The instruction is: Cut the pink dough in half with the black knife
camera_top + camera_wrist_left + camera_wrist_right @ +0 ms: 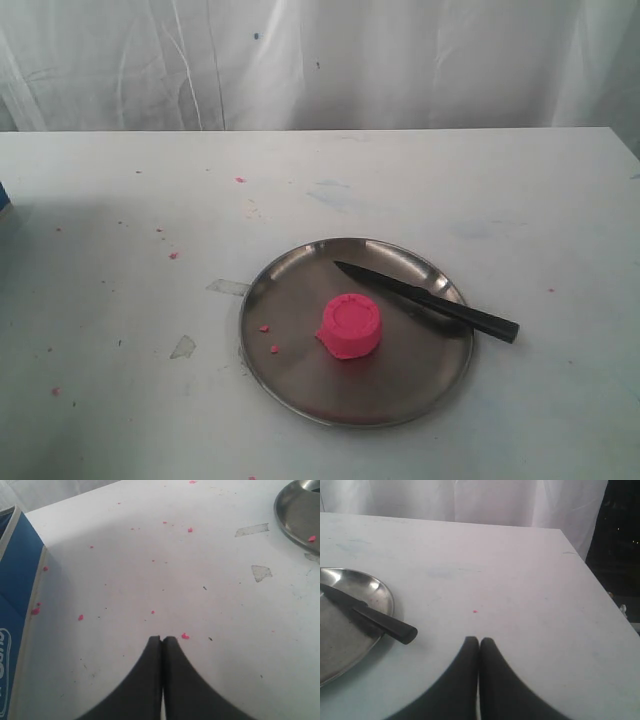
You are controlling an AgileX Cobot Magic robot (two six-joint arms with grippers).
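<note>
White bench point(120, 250) | dough point(349, 325) whole on plate point(300, 395), knife point(430, 300) propped across it | left claw point(162, 639), right claw point(479, 640) pressed together, empty | risk: skidding knife off plate by nudging overhung handle point(495, 325)

**Shiny metal, matt dough, matt black**

The plate point(400, 380) is glossy metal, smudged duller toward its middle. The pink dough point(350, 325) looks soft and matt, with a ringed top. The black knife point(427, 298) is matt throughout. The white table point(120, 250) is smooth but scuffed. The backdrop point(400, 60) seems to be thin cloth.
</note>
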